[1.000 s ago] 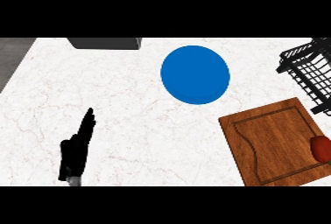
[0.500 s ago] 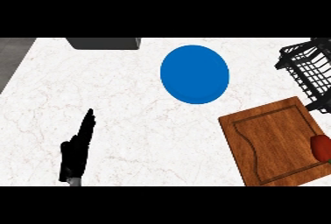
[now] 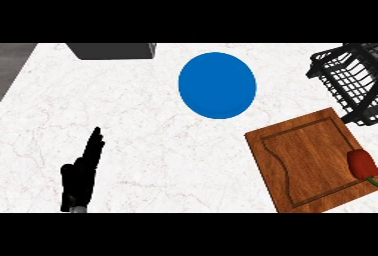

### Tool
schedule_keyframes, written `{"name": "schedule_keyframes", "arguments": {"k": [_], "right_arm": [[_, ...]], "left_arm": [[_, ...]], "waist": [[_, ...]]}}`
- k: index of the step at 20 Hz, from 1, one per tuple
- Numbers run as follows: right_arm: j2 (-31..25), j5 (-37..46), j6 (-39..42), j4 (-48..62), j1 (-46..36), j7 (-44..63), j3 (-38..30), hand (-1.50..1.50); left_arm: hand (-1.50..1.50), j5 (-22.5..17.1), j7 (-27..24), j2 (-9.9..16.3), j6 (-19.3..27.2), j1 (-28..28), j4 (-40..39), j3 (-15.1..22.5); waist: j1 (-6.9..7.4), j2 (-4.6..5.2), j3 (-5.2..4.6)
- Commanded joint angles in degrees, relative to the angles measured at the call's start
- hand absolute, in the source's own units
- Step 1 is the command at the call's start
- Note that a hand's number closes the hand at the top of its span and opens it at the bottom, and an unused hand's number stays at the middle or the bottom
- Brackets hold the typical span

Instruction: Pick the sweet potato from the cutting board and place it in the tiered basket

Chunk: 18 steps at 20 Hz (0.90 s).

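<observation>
A: Changes since a second ago, item one: your view has slid a little, so the tiered basket (image 3: 350, 80) and the cutting board (image 3: 306, 160) sit further into view than they did. Nothing on the counter but the basket has itself moved.

B: And the task's thing?

A: Item two: sweet potato (image 3: 361, 164). It lies on the cutting board, at the board's far right edge, reddish, partly cut off by the edge of the view. It is apart from the basket, which stands just beyond the board's upper right corner. So you have the potato on the board and not in the basket.

B: Hands?

A: Item three: left hand (image 3: 80, 176). It shows well to the left of the cutting board, low over the counter, as it did a second ago. Fingers straight and pressed together, pointing up the view; they hold nothing and touch none of the listed things. You can count it as resting.

B: Right hand?

A: Item four: right hand, not visible; I cannot tell you how its fingers stand.

B: Other stock?

A: Item five: blue plate (image 3: 217, 85), just beyond the cutting board's upper left corner. Item six: grey box (image 3: 112, 50), far to the board's upper left.
</observation>
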<state>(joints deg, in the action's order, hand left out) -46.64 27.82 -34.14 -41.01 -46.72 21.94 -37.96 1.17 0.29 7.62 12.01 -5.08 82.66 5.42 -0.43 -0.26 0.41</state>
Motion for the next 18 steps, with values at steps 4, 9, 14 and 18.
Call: {"name": "schedule_keyframes", "arguments": {"k": [4, 9, 14, 18], "right_arm": [[-5.05, -2.89, 1.27, -13.22, 11.89, 8.90, -5.84, -1.50], [-6.39, -9.90, 9.64, -24.94, 24.66, 10.86, -14.49, -1.50], [-4.45, -16.87, 20.07, -35.23, 37.36, 11.73, -24.48, -1.50], [-0.02, -23.91, 28.22, -43.50, 46.37, 10.21, -34.28, -1.50]], "left_arm": [[0.00, -0.35, 0.67, 0.05, 0.22, -2.71, -1.35, -0.94], [0.00, 0.35, -0.89, -0.73, 1.55, -4.77, -1.35, -0.99], [0.00, -0.35, 1.55, -0.13, 2.33, -6.30, 1.80, -2.24], [0.00, -0.61, -1.14, 0.31, 2.23, -7.34, -0.13, -3.64]], "waist": [[-2.56, -0.67, -0.55], [-4.52, -0.99, -0.55], [-6.61, -1.46, -0.49], [-6.52, -1.21, -0.54]]}}
